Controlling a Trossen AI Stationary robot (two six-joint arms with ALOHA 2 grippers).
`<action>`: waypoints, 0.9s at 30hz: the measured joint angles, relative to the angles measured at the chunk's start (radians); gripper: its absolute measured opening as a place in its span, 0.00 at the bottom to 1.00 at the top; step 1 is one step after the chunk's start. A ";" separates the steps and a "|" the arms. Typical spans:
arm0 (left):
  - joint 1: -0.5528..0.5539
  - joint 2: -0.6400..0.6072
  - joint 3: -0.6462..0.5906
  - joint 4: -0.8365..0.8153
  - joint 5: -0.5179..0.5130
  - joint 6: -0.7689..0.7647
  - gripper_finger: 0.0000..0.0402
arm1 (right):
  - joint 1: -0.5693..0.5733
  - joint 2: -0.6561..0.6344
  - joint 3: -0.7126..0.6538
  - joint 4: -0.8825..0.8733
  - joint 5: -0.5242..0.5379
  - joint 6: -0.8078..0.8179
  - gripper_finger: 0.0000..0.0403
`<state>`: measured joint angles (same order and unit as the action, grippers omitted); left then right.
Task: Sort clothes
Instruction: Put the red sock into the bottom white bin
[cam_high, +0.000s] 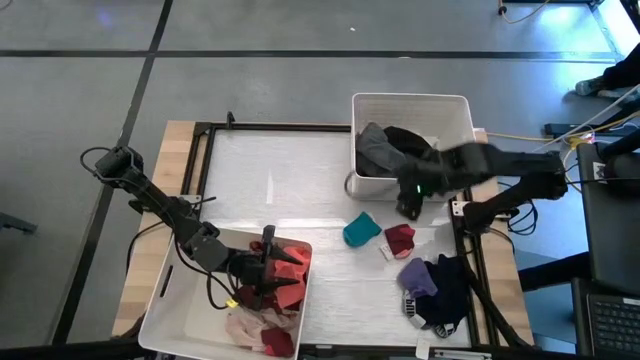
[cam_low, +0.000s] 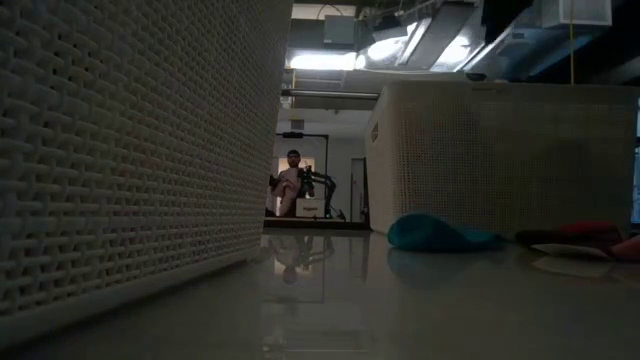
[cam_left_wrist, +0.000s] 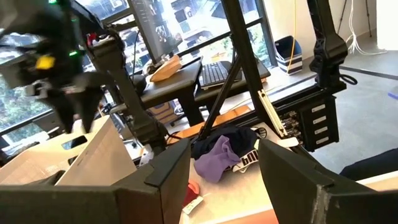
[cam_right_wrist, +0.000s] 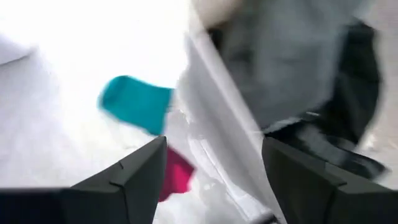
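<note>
Garments in red and pink (cam_high: 272, 300) fill your lower-left bin (cam_high: 175, 310), partly hidden under the left gripper (cam_high: 268, 272), jaws part open and empty. Centre: teal piece (cam_high: 361, 230). Upper-right bin (cam_high: 440, 108) holds grey and black clothes (cam_high: 385, 145); the blurred right gripper (cam_high: 410, 200) gapes empty.

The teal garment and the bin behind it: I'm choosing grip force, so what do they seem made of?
Teal garment: soft matte fabric, likely knit; it slumps in a rounded heap. Bin: apparently rigid white plastic; its wall shows a fine perforated weave pattern and stands straight.
</note>
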<state>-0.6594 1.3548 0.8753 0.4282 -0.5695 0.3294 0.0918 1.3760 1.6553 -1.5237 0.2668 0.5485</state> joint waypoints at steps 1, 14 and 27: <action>0.000 0.000 0.000 0.000 0.000 0.000 0.45 | 0.045 0.001 -0.007 0.017 0.000 0.014 0.66; 0.000 0.000 0.000 0.001 0.000 0.000 0.45 | 0.402 0.001 -0.352 0.327 -0.008 0.053 0.66; 0.002 0.000 0.000 0.002 0.000 0.000 0.45 | 0.403 0.001 -0.848 0.699 -0.094 0.076 0.66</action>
<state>-0.6576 1.3548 0.8753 0.4301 -0.5695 0.3294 0.4950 1.3769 0.8068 -0.8247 0.1733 0.6248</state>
